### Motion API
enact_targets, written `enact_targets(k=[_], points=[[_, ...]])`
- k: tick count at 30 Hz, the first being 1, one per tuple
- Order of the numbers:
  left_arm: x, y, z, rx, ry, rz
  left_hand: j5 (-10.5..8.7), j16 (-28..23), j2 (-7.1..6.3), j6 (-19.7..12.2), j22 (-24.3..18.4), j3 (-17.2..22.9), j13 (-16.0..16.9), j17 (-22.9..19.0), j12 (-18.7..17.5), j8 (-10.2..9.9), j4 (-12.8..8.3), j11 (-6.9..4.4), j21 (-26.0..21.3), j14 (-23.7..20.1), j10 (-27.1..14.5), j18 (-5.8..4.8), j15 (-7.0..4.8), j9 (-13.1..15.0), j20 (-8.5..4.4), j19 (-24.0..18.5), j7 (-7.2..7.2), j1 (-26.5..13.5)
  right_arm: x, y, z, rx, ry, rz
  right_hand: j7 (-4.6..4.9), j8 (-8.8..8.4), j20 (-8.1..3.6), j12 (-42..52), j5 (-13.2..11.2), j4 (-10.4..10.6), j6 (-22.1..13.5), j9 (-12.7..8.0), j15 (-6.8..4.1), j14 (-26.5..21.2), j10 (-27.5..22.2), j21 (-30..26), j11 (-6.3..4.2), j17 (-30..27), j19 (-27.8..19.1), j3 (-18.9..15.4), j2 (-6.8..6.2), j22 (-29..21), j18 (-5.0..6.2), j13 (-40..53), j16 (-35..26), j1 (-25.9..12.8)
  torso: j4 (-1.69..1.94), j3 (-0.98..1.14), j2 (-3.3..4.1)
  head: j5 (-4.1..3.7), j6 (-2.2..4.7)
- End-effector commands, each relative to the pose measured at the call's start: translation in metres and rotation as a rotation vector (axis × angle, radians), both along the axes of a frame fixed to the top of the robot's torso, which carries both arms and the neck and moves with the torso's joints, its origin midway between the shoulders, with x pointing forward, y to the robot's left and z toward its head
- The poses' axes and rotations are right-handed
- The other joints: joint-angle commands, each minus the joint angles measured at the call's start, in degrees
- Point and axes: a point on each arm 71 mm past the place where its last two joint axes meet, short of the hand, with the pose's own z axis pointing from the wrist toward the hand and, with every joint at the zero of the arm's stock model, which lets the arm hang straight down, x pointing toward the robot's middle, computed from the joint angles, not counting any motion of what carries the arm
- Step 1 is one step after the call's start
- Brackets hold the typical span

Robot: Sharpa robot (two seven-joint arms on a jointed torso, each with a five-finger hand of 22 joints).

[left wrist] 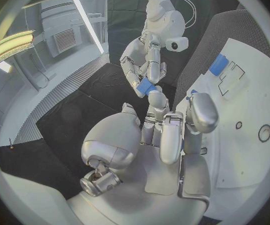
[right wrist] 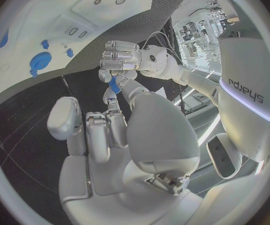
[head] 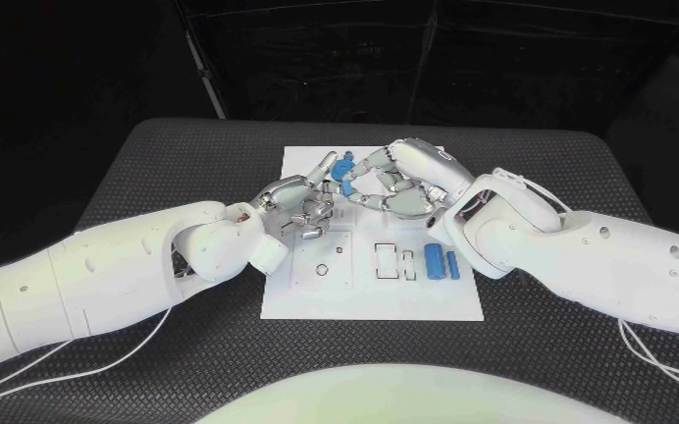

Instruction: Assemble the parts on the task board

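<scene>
The white task board (head: 371, 291) lies mid-table. A small blue part (head: 344, 169) hangs above the board's far end, held between fingertips of both hands. My right hand (head: 400, 185) reaches it from the right and pinches it. My left hand (head: 296, 210), its other fingers curled, touches the part's near side with a fingertip. In the left wrist view the blue part (left wrist: 146, 86) sits between the right hand (left wrist: 148, 65) and my own fingertip (left wrist: 157, 101). The right wrist view shows the blue part (right wrist: 114, 83) under the left hand (right wrist: 119, 59).
Two blue parts (head: 435, 260) (head: 453, 265) lie at the board's right side beside empty slots (head: 387, 259). Round holes (head: 323, 269) mark its near left. A round blue part (right wrist: 40, 62) and smaller blue pieces (right wrist: 69, 51) sit elsewhere on the board (right wrist: 22, 15). Black table (head: 170, 169) surrounds it.
</scene>
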Motion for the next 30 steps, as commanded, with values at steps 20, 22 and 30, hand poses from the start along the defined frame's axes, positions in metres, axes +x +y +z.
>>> enact_targets(k=[20, 22, 30], points=[[0.010, 0.020, -0.004, 0.082, -0.019, 0.095, -0.17, -0.8, -0.07, -4.9, -2.2, 0.1, -4.8, 11.1, -3.4, -2.1, -1.0, 1.28, -2.6, 4.6, -4.4, -0.48, 0.79, -0.2, 0.52, -1.9, 2.01, 1.2, 0.003, -0.001, -0.001, 0.047, 0.036, -0.025, -1.41, 2.89, -0.05, 0.2, 0.2, 0.1, 2.1, 2.9, -0.13, 6.0, 0.3, 0.1, -0.06, 15.1, 0.4, -0.3, 0.31, 0.0, -0.32, 5.6, 0.3, -0.4, 0.04, -0.02, -0.02, 0.15, -0.15], [0.012, 0.025, -0.005, 0.093, -0.021, 0.109, -0.17, -0.8, -0.08, -5.0, -2.3, 0.1, -4.9, 11.0, -3.5, -2.2, -1.0, 1.33, -2.8, 4.6, -4.5, -0.45, 0.83, -0.2, 0.56, -2.0, 2.05, 1.3, 0.004, -0.001, -0.002, 0.046, 0.041, -0.028, -1.41, 2.89, -0.05, 0.2, 0.2, 0.1, 2.1, 2.9, -0.13, 6.0, 0.3, 0.1, -0.06, 15.1, 0.4, -0.3, 0.31, 0.0, -0.32, 5.6, 0.3, -0.4, 0.04, -0.02, -0.02, 0.17, -0.16], [0.017, 0.051, -0.005, 0.128, -0.042, 0.184, -0.17, -0.8, -0.13, -5.2, -2.4, 0.2, -5.1, 11.0, -3.6, -2.2, -1.4, 1.46, -2.9, 4.5, -4.9, -0.40, 0.97, -0.1, 0.73, -2.1, 2.18, 1.8, 0.012, -0.004, -0.011, 0.035, 0.064, -0.050, -1.41, 2.89, -0.05, 0.2, 0.2, 0.2, 2.1, 2.9, -0.13, 6.0, 0.3, 0.1, -0.06, 15.1, 0.4, -0.4, 0.32, 0.0, -0.32, 5.6, 0.3, -0.4, 0.15, -0.08, 0.04, 0.11, -0.24]])
